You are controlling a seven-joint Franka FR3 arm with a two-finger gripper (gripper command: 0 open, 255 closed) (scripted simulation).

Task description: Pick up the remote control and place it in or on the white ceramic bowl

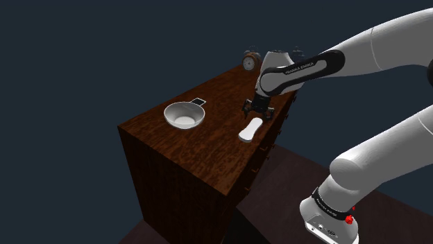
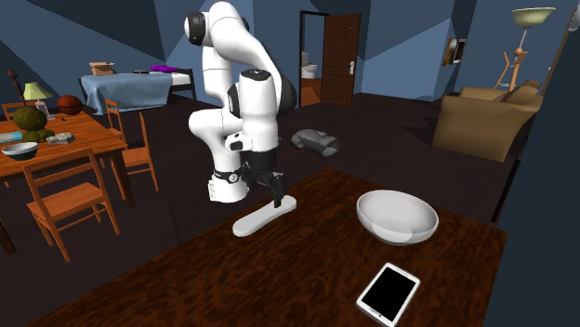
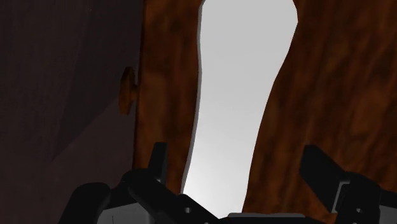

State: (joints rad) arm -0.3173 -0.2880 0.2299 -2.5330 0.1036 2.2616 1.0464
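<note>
The white remote (image 1: 250,129) lay flat on the dark wooden dresser (image 1: 208,149), close to the top's edge on the arm's side; the black claw (image 1: 254,109) hung straight over its far end, at twelve o'clock of the remote's middle in the shoulder view. In the wrist view the claw (image 3: 236,159) stood apart, one finger (image 3: 159,158) on each side of the remote (image 3: 242,95), neither touching it; a round knob (image 3: 127,91) showed on the dresser's front just past the edge. The white bowl (image 1: 184,115) sat upright, well apart from the remote, at about nine o'clock of it in the shoulder view and at three o'clock in the second exterior view; a phone (image 2: 388,293) with a black screen lay at six o'clock of the bowl (image 2: 398,218) there, near it but apart; a small clock (image 1: 249,62) stood at the dresser's far corner, at twelve o'clock of the claw in the shoulder view.
</note>
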